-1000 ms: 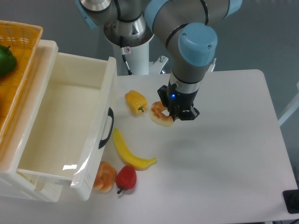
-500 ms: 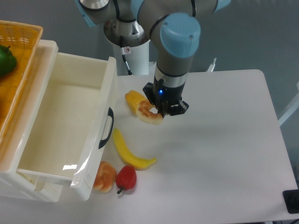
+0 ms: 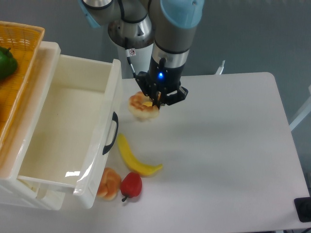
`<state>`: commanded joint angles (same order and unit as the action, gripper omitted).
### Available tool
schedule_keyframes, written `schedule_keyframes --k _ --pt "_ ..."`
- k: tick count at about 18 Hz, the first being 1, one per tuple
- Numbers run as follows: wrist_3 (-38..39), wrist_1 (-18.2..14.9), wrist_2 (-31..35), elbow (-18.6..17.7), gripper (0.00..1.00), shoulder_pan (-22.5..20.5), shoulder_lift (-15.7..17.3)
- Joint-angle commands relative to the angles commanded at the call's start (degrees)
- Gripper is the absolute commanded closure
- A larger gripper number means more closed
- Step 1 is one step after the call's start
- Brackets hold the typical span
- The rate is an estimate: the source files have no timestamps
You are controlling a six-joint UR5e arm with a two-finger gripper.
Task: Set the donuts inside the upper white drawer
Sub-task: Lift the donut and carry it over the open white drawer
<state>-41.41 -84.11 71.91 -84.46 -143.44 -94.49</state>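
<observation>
The donut hangs at the tool's left, pinched by its rim. It looks light, stiff and smooth, so a rim pinch should hold. The drawer stands open farther left.

Tan-orange donuts; white drawer, black handle

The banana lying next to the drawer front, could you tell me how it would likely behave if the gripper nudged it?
The banana lies flat on its curved side, so it would probably pivot or slide rather than roll away. Its smooth, glossy skin suggests hard toy plastic, likely stiff and light. The red fruit near its lower end might get bumped.
</observation>
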Motion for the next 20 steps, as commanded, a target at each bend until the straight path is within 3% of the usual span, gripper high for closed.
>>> schedule_keyframes --k 6,9,15,20 --pt "8.87 0.44 -4.4 0.0 1.0 0.35 2.9" --pt "14.5 4.12 -6.08 -0.53 1.0 1.66 3.87" --pt "18.64 5.97 -5.99 -1.32 1.0 6.76 3.17" --pt "20.14 7.47 -5.9 -1.67 1.0 8.44 2.64"
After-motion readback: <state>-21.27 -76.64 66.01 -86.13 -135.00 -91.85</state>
